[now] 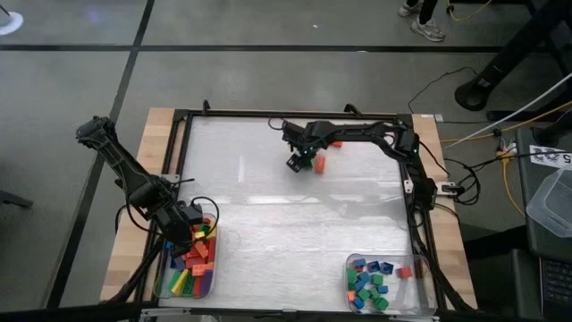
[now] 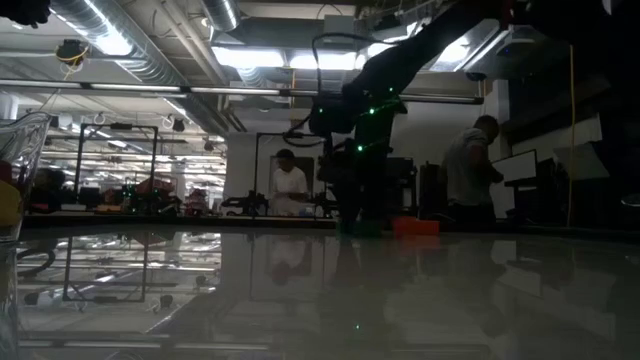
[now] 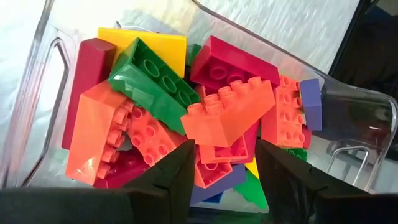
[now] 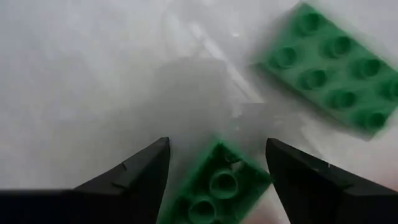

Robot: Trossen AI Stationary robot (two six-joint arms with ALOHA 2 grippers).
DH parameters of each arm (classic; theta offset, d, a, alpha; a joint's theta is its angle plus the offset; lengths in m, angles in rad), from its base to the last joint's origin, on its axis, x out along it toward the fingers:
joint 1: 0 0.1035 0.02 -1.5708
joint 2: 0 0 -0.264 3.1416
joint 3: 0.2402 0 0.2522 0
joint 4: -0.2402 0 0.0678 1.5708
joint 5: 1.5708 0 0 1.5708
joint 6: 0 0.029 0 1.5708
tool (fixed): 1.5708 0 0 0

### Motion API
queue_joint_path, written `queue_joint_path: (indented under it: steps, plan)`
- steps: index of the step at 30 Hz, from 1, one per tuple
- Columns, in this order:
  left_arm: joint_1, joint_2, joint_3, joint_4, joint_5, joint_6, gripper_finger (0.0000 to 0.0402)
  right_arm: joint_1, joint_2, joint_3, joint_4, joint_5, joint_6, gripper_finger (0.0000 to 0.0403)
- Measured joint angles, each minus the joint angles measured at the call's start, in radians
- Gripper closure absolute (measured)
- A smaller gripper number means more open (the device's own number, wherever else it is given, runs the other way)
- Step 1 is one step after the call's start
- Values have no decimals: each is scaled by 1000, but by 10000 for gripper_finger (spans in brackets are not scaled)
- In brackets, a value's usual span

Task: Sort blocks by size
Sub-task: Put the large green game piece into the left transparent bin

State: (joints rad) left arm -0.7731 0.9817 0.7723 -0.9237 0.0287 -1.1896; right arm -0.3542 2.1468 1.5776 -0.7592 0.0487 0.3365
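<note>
We are lowering our right hand [image 4: 214,180], fingers apart, squarely over the long green block [image 4: 214,186] at the worktop's [image 1: 268,206] far middle, while our left hand [image 3: 224,174], fingers apart, is hovering over the near-left tray [image 1: 211,279] of long blocks [image 3: 227,112].

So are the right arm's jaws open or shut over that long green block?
Open. The right gripper jaws stand apart, the long green block lying loose between them.
</note>
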Motion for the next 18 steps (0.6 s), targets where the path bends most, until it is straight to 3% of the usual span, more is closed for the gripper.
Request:
queue_joint_path:
  steps: [6,12,18]
  plan:
    - [1,0,0,0,-14,0,247,69,-3,0,-2,-113,4,139]
    - [2,0,0,0,-15,-4,247,166,-3,1,-13,-104,6,139]
    - [2,0,0,0,-19,-14,247,227,-3,1,-24,-22,26,139]
